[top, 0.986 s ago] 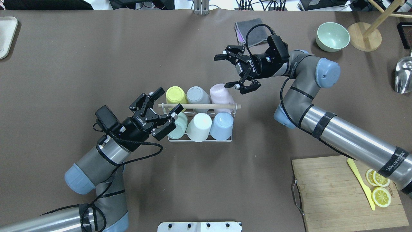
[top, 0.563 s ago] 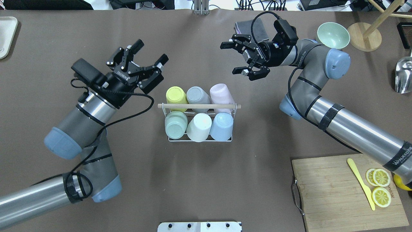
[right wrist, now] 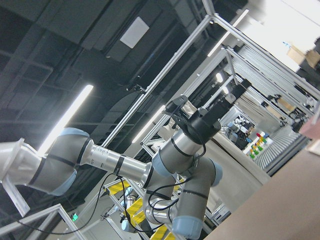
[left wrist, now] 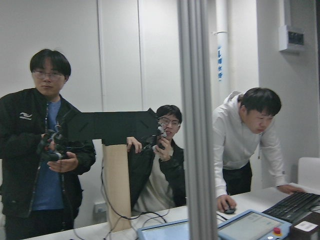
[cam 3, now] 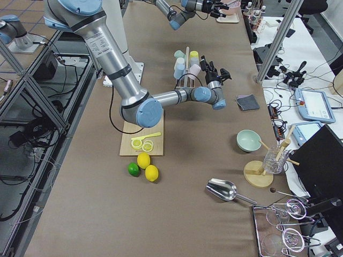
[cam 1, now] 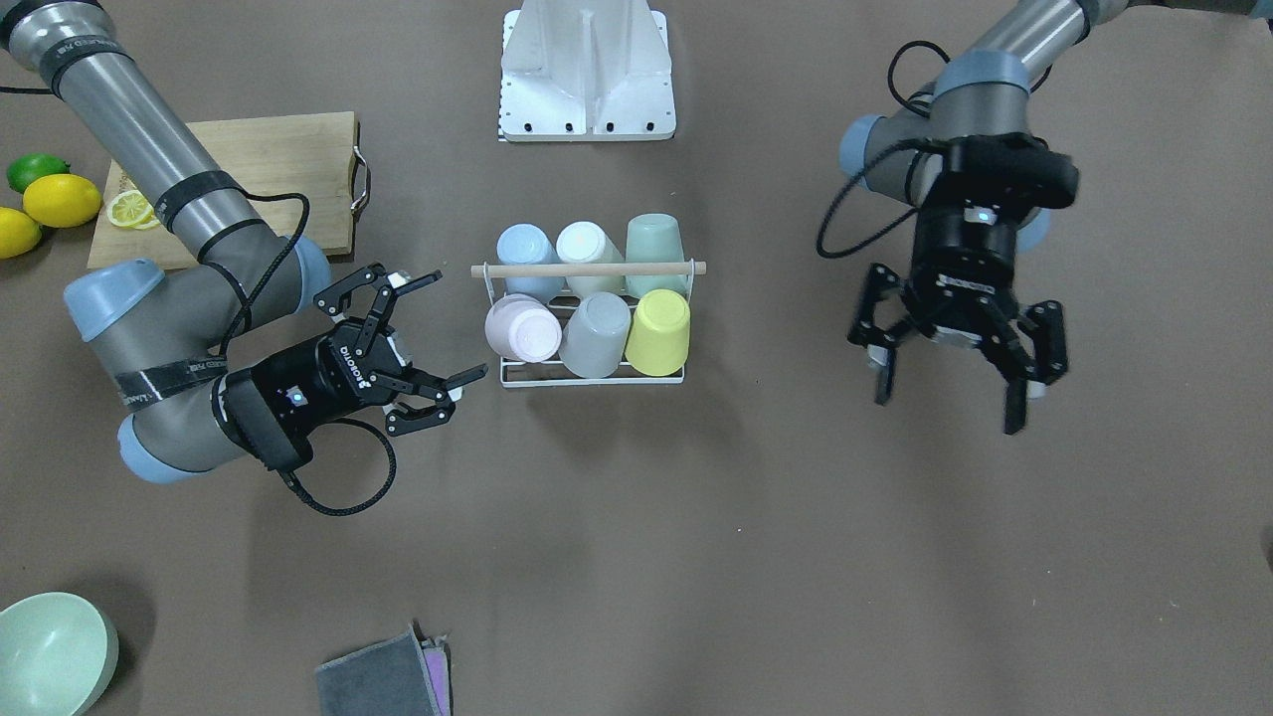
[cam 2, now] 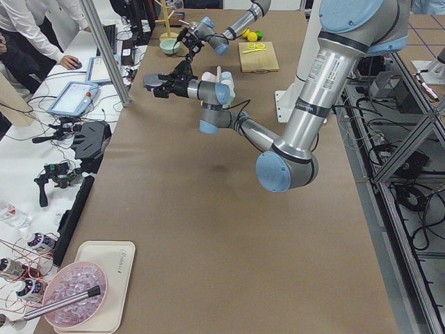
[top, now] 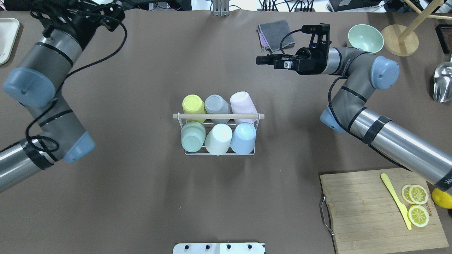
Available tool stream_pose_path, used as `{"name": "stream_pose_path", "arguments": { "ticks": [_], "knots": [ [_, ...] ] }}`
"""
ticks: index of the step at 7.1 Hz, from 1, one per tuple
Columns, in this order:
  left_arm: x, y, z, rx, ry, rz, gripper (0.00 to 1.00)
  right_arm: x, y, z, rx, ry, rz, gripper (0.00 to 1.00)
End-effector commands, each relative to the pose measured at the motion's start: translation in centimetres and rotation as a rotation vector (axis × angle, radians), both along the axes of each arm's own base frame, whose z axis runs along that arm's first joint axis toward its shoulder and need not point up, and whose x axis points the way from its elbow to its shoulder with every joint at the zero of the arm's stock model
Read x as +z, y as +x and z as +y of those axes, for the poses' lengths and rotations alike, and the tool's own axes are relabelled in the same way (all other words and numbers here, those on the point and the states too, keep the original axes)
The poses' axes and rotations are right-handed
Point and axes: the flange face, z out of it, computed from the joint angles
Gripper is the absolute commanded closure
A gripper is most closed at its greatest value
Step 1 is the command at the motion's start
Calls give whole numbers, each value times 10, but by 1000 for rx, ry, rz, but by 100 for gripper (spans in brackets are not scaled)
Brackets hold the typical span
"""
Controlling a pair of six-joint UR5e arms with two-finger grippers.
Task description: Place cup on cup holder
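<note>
The cup holder [top: 219, 116], a white wire rack with a wooden rod handle, stands mid-table. It carries six upturned cups: yellow [top: 192, 104], grey [top: 216, 103] and pink [top: 241, 101] in the far row, and green [top: 192, 135], white [top: 219, 138] and blue [top: 244, 135] in the near row. The rack also shows in the front-facing view [cam 1: 589, 268]. My right gripper [cam 1: 460, 323] is open and empty, off to the rack's side and apart from the pink cup. My left gripper [cam 1: 945, 410] is open and empty, well away on the other side.
A cutting board [top: 363, 211] with lemon slices and a yellow knife lies at the near right. A green bowl [top: 365, 39], a grey cloth [top: 275, 33], a wooden stand [top: 399, 44] and a metal scoop [top: 443, 83] sit at the far right. A white tray [top: 7, 38] is at the far left.
Both open grippers have pulled back from the rack: the left from beside the green cup up to the far left, the right from the pink cup toward the far right. The cups have not moved.
</note>
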Motion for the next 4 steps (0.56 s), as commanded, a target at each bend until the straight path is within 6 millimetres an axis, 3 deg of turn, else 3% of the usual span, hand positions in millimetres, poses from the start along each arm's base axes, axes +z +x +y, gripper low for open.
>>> {"name": "stream_pose_path", "arguments": {
  "ticks": [1, 3, 4],
  "knots": [
    [69, -95, -39, -16, -195, -121, 2, 29, 42, -25, -301, -302, 133, 1],
    [124, -166, -43, 63, -376, -179, 2, 17, 106, -57, -545, -549, 261, 1],
    [148, -198, -41, 119, -500, -190, 2, 27, 122, -59, -604, -603, 403, 1]
  ]
}}
